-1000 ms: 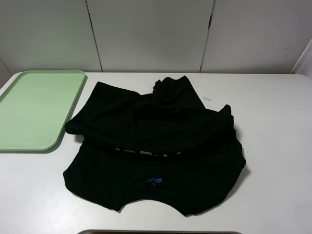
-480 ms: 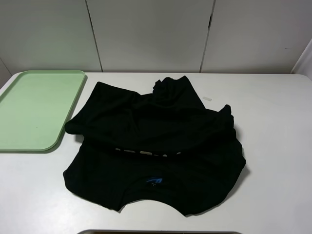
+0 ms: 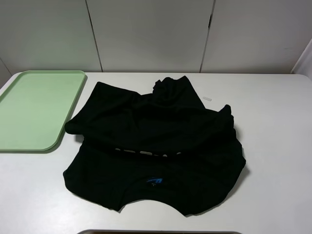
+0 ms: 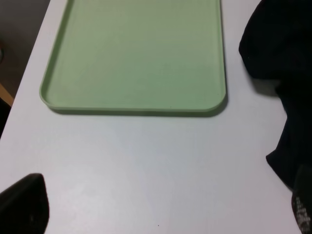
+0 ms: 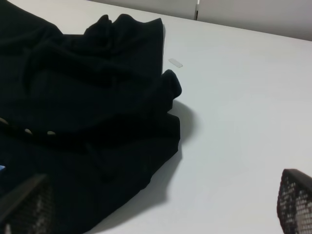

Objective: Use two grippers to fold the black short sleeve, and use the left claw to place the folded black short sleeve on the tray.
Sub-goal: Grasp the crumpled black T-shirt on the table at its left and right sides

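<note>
The black short sleeve (image 3: 156, 141) lies rumpled and loosely doubled over in the middle of the white table. Its blue neck label (image 3: 154, 181) is toward the near edge. The pale green tray (image 3: 36, 109) sits at the far left with nothing on it. Neither arm shows in the exterior high view. In the left wrist view my left gripper (image 4: 161, 209) is open above bare table, near the tray (image 4: 136, 53) and beside the shirt's edge (image 4: 287, 58). In the right wrist view my right gripper (image 5: 158, 207) is open, hovering by the shirt's (image 5: 87, 112) right side. Neither holds anything.
A small white scrap (image 3: 207, 99) lies on the table just beyond the shirt; the right wrist view shows this scrap (image 5: 175, 62) too. A dark grey edge (image 3: 161, 232) runs along the near side. White wall panels stand behind the table (image 3: 278, 146).
</note>
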